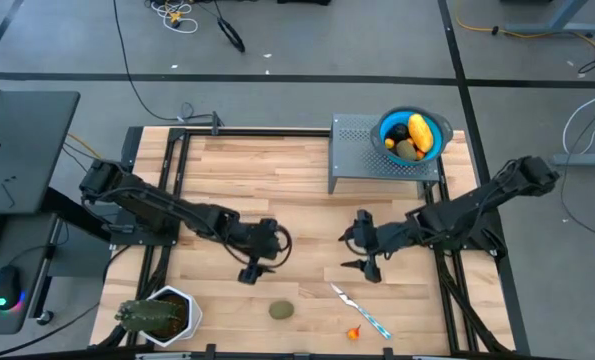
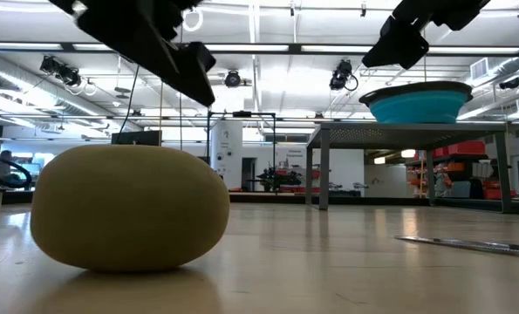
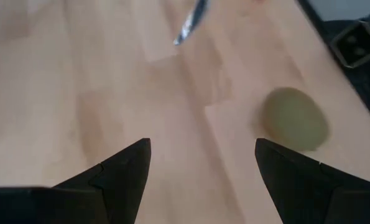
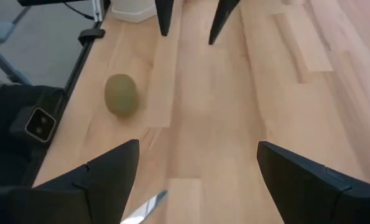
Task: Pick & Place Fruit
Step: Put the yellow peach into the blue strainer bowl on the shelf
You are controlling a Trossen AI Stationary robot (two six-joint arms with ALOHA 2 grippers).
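From above, my left gripper (image 1: 252, 262) hovers with its fingers spread over bare wood, short of the olive-brown fruit (image 1: 281, 311) lying near the front edge, because I have not yet closed in on it; my right gripper (image 1: 365, 252) is moving, also spread wide and empty, beside the knife (image 1: 359, 310). The blue bowl (image 1: 440, 132) on the rack already holds fruit. At table height that fruit (image 2: 130, 207) sits alone. My left wrist sees it (image 3: 295, 118) off to one side of my fingers (image 3: 119, 168), so I judge I must shift across. My right wrist shows it (image 4: 120, 94) untouched.
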